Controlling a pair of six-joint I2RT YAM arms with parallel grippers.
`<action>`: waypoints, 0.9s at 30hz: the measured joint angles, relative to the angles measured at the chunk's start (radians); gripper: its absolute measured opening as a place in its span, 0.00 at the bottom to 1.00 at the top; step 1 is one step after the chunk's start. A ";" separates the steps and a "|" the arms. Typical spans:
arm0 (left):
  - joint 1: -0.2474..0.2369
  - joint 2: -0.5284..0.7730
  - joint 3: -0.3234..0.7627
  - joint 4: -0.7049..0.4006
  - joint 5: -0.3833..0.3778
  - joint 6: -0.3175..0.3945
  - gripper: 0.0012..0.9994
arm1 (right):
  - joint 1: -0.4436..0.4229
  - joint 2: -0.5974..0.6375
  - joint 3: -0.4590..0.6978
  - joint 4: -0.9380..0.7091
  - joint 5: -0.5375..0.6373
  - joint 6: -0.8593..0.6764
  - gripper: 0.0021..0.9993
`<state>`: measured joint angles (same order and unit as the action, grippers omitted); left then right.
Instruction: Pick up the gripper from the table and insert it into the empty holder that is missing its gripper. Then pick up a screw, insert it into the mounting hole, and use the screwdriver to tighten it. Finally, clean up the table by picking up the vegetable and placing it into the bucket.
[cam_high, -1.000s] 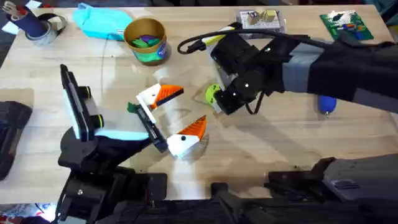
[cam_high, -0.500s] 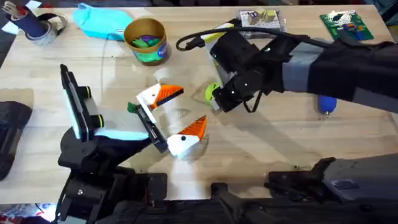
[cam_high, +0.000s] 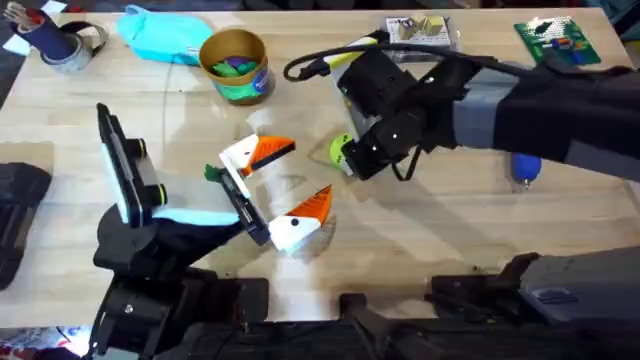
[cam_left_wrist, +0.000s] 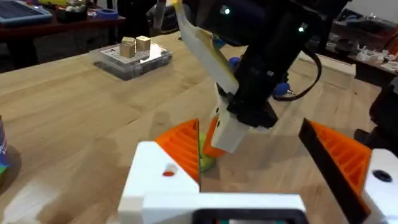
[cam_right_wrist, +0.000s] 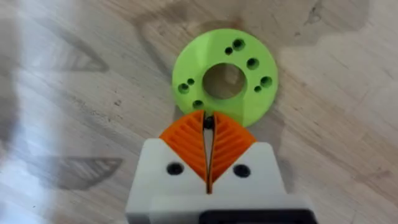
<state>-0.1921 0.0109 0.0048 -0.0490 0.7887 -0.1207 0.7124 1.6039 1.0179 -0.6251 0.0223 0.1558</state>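
The right tool (cam_right_wrist: 208, 134) points down at the worktop (cam_high: 450, 230); its two orange pads are pressed together with no gap, and their tips sit at the 6 o'clock edge of the green disc (cam_right_wrist: 224, 81); I cannot tell if they pinch its rim or just touch it; the green disc lies flat on the wood, with a big hole in the middle and small pits around it.

From above, the green disc (cam_high: 341, 151) peeks out just at 9 o'clock of the right tool (cam_high: 352, 163); the bucket (cam_high: 234, 65) stands well apart, toward 11 o'clock from it, with bits of colour inside; its green label band has no words I can read.

The left tool (cam_high: 277, 186) rests near the middle of the worktop, its orange fingers (cam_left_wrist: 341, 154) spread wide with nothing between them.

The screwdriver (cam_high: 526, 168) is at 3 o'clock, partly under the right arm; a turquoise bag (cam_high: 160, 34) lies just at 9 o'clock of the bucket.
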 joint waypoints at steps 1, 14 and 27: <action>0.000 0.000 0.000 0.000 0.000 0.000 0.99 | 0.000 0.000 0.000 -0.001 0.000 0.000 0.01; 0.000 0.000 0.000 0.000 0.000 0.000 0.99 | -0.058 0.000 0.030 -0.076 -0.002 0.000 0.00; 0.000 0.000 0.000 0.000 0.000 0.000 0.99 | -0.089 -0.020 0.350 -0.348 -0.005 -0.035 0.00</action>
<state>-0.1921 0.0113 0.0048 -0.0490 0.7887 -0.1208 0.6234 1.5841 1.3675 -0.9727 0.0172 0.1207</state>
